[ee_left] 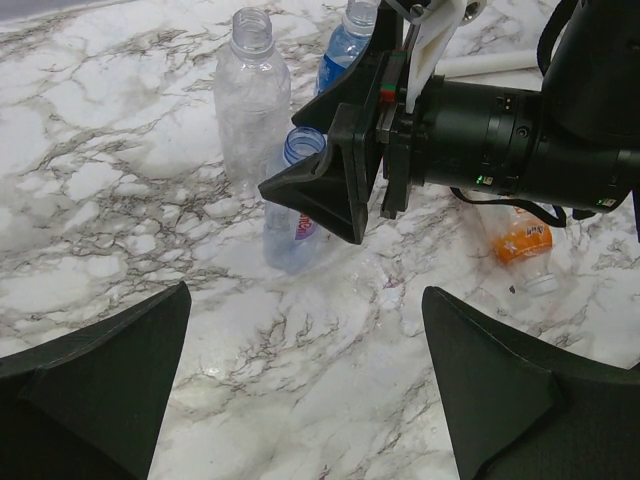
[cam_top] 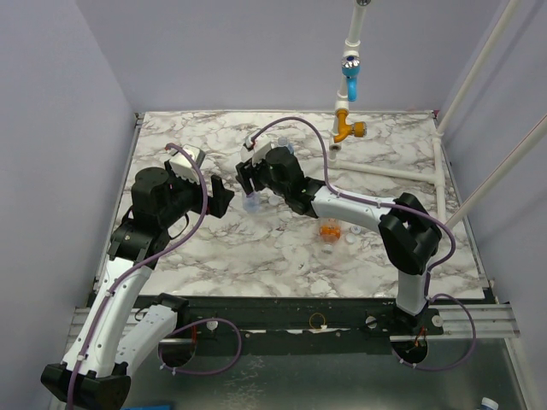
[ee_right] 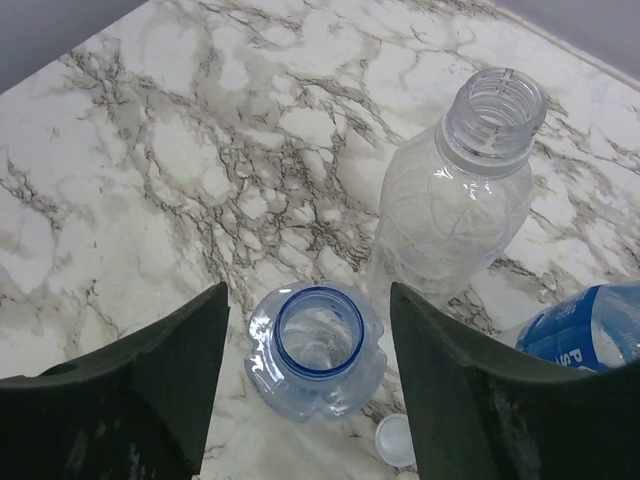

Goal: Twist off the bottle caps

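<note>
At tabletop [cam_top: 214, 265] centre, right gripper [ee_right: 308, 300] fingers parted around the uncapped slim bottle [ee_right: 315, 350], white cap [ee_right: 395, 440] alongside; left gripper [ee_left: 305, 292] fingers gaping.

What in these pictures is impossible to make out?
- Dark-blue-labelled bottle's top: cut off by the left wrist view's upper edge and the right wrist view's right edge.
- Orange bottle: partly under the right arm in the left wrist view; tiny from above.
- Slim bottle's label: left wrist view, partly behind the right gripper.
</note>
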Tool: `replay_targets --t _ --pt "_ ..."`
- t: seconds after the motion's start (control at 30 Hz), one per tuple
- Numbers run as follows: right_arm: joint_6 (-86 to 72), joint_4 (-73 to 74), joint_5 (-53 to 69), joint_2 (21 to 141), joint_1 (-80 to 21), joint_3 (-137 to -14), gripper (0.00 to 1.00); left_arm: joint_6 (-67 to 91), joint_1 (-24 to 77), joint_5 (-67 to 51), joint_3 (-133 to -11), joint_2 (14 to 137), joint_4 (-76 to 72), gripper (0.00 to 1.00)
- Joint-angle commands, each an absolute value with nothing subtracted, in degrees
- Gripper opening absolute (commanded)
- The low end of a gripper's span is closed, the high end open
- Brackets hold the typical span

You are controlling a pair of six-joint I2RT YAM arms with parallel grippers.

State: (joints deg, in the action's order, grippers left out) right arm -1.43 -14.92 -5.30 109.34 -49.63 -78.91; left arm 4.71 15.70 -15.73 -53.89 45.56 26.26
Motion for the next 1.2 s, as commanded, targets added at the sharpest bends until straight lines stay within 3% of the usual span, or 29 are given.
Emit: replay_targets --t 0.0,0.43,0.77,1.17 --pt "-0.6 -13.88 -6.5 110.3 -50.23 -80.26 0.71 5.0 15.6 -14.67 -55.72 45.45 26.87 0.99" --pt "-0.61 -8.3 -4.46 110.17 -50.54 -86.29 0.99 5.19 15.58 -14.97 -55.81 44.84 26.72 0.99" --pt "-6.2 -1.78 -4.77 101.83 -50.8 -86.29 1.0 5.23 15.56 -15.02 -56.41 45.01 26.7 0.99" --pt "-27.19 25.27 -18.6 78.91 -50.75 -66.44 1.0 3.7 15.56 -16.28 -59.81 46.99 26.8 0.99"
